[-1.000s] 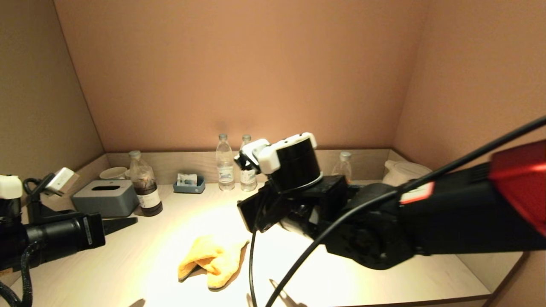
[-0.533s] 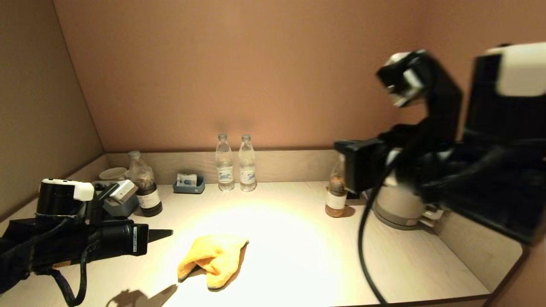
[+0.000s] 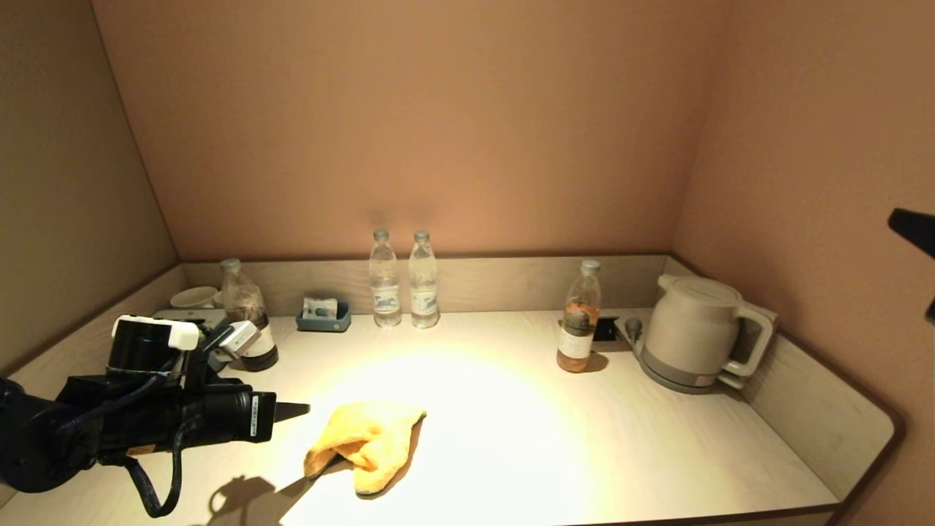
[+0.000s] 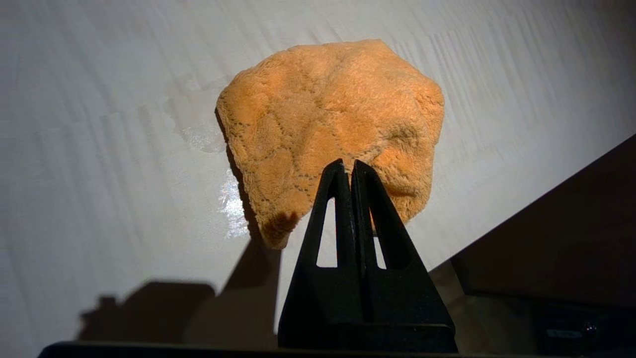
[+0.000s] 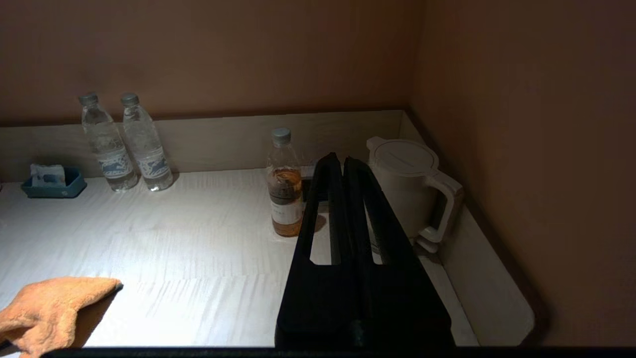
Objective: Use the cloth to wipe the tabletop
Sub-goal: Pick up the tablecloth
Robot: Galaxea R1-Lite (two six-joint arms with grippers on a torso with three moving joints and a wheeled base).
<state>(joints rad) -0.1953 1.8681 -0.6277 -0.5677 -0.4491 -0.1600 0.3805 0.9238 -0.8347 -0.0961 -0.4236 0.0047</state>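
A crumpled orange cloth [image 3: 369, 442] lies on the pale wooden tabletop [image 3: 511, 438] near the front, under the light. It also shows in the left wrist view [image 4: 328, 124] and at the edge of the right wrist view [image 5: 44, 311]. My left gripper [image 3: 307, 410] is shut and empty, just left of the cloth and above the table; in its wrist view [image 4: 348, 166] the tips point at the cloth's near edge. A wet patch [image 4: 198, 134] shows beside the cloth. My right gripper [image 5: 339, 160] is shut and empty, raised at the far right; only a dark tip [image 3: 913, 226] shows in the head view.
Two water bottles [image 3: 403, 281] stand at the back wall. A tea bottle [image 3: 577, 321] and white kettle [image 3: 694, 332] stand at the right. A dark bottle [image 3: 245, 314], cup [image 3: 193, 296] and blue tray [image 3: 321, 314] stand at the back left.
My right arm has swung up and away to the right, out of the middle of the view. My left gripper has moved right, closer to the cloth. The cloth has not moved.
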